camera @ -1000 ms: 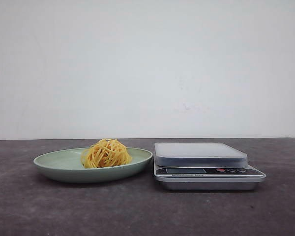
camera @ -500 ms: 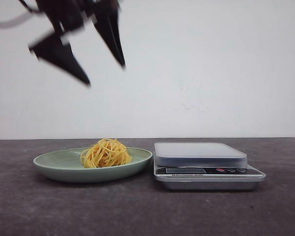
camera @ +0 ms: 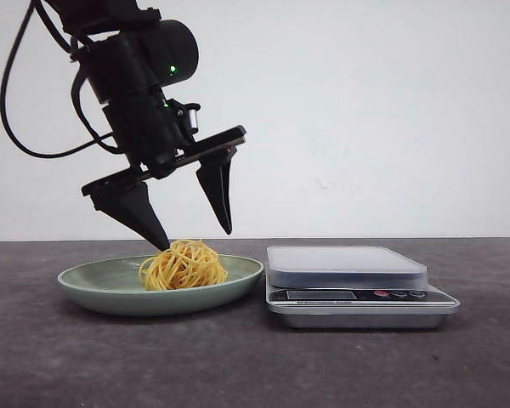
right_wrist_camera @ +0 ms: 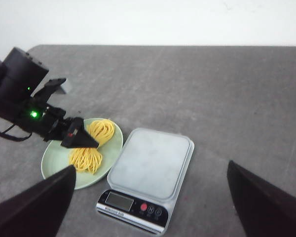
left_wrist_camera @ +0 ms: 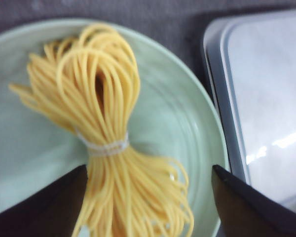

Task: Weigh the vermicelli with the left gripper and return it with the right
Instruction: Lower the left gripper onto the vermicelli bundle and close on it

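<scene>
The vermicelli (camera: 184,265) is a yellow-orange bundle of strands tied with a white band, lying on the pale green plate (camera: 93,285). It fills the left wrist view (left_wrist_camera: 106,143) and shows in the right wrist view (right_wrist_camera: 91,148). My left gripper (camera: 195,238) is open just above the vermicelli, one fingertip (camera: 157,242) at its left top, the other finger (camera: 218,200) over its right side. In the left wrist view the left gripper (left_wrist_camera: 148,182) straddles the bundle. My right gripper (right_wrist_camera: 150,207) is open and empty, high above the table; it is out of the front view.
A silver kitchen scale (camera: 353,285) with a flat platform stands right of the plate, almost touching it; it also shows in the right wrist view (right_wrist_camera: 150,170). The table is dark grey (camera: 255,365), with a white wall behind.
My left arm has come down from the top left into view and lowered its open gripper onto the vermicelli. The vermicelli, plate and scale have not moved.
</scene>
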